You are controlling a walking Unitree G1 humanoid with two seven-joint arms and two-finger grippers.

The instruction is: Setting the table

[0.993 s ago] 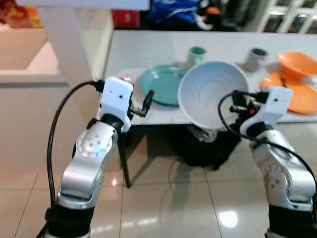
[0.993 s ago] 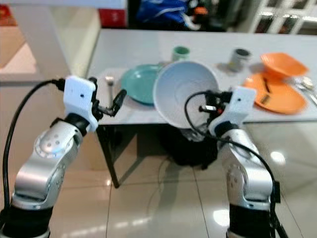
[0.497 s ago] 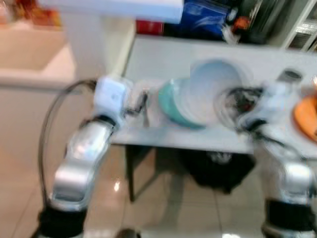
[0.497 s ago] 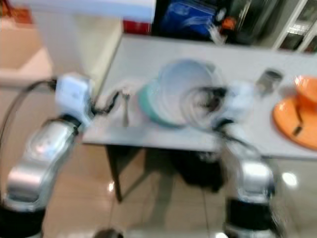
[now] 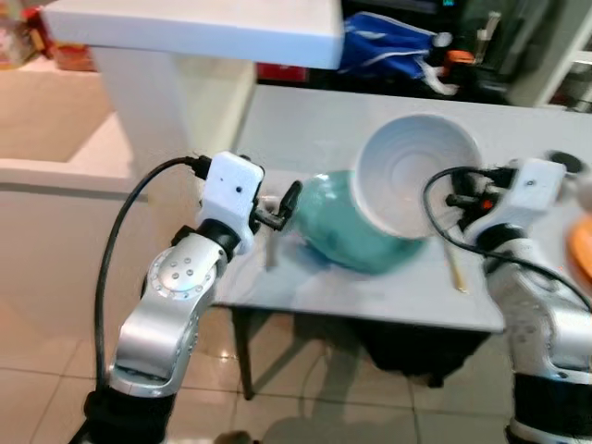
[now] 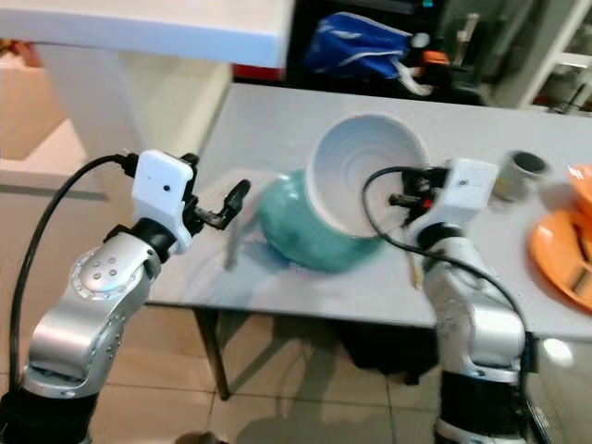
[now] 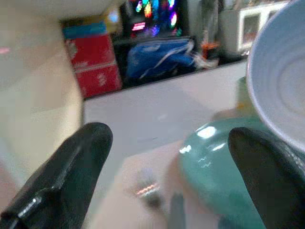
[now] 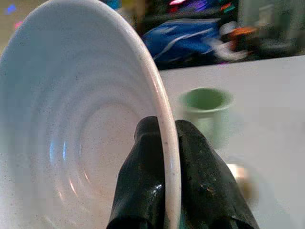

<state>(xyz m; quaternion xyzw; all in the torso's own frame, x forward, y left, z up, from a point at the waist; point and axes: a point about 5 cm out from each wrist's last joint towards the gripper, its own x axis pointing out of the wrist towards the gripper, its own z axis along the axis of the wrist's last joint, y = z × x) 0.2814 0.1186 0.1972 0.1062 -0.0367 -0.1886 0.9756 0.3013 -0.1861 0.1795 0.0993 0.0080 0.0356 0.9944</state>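
A white ribbed bowl [image 5: 412, 171] hangs tilted, its opening facing me, just above the right part of a teal plate [image 5: 347, 236] on the grey table [image 5: 305, 120]. My right gripper [image 8: 164, 157] is shut on the bowl's rim, one finger inside and one outside. My left gripper [image 5: 287, 202] stands open at the plate's left side, with nothing between its fingers [image 7: 86, 157]. Beneath it lies a blurred fork [image 6: 231, 245]. A green cup [image 8: 206, 102] stands on the table behind the bowl.
A spoon [image 5: 453, 268] lies right of the plate. A grey cup [image 6: 525, 168] and orange plates [image 6: 564, 250] sit at the table's right end. A white counter [image 5: 185, 28] overhangs the left; a blue bag [image 5: 388, 46] lies beyond the table.
The view has moved closer to the table. The bowl, held before the table's front edge a second ago, is now over the teal plate. Left gripper now sits over the table's left part.
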